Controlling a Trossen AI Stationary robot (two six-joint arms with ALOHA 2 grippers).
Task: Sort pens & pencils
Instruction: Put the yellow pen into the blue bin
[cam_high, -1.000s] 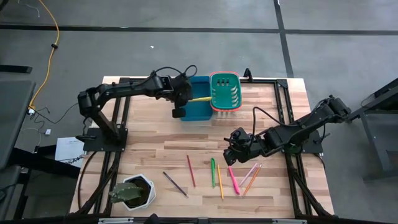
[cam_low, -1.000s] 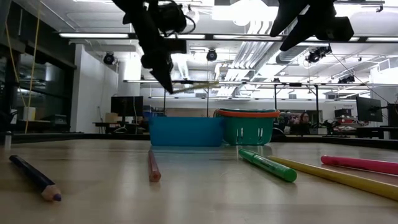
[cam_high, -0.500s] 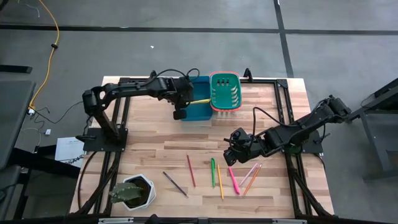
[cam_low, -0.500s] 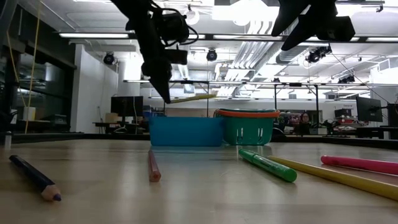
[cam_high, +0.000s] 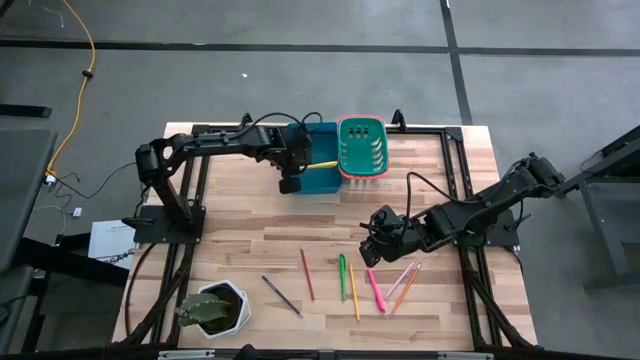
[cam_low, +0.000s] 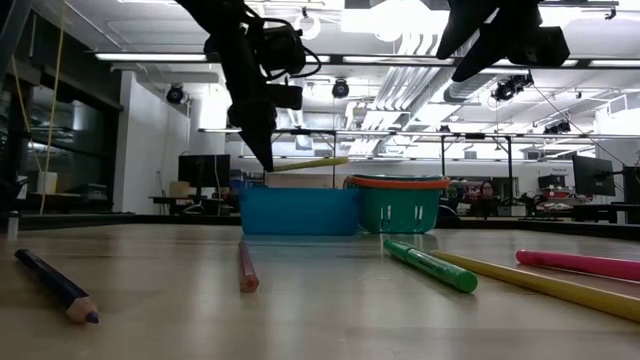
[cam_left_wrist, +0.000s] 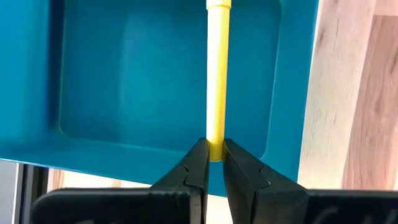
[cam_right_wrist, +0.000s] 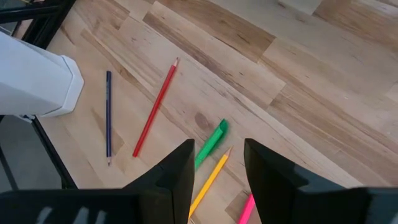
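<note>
My left gripper hangs over the blue bin at the table's far middle, shut on a yellow stick of the pens & pencils. A green basket stands right of the bin. My right gripper hovers open above the table's near middle, holding nothing. Below it lie a green pen, a red pencil, a dark purple pencil, a yellow pencil and a pink pen, all flat on the wood. My left gripper pinches one end of the yellow stick between its two fingertips. The fingers come from above, pointing steeply down. The stick juts out almost level toward the green basket, clear of the blue bin beneath it.
A white pot with a plant stands at the near left corner. More pink and orange sticks lie right of the pink pen. Black frame rails run along the table's sides. Bare wood lies between the bins and the pens.
My left gripper has sunk a little toward the blue bin, still shut on the yellow stick, which has come down with it and stays almost level.
</note>
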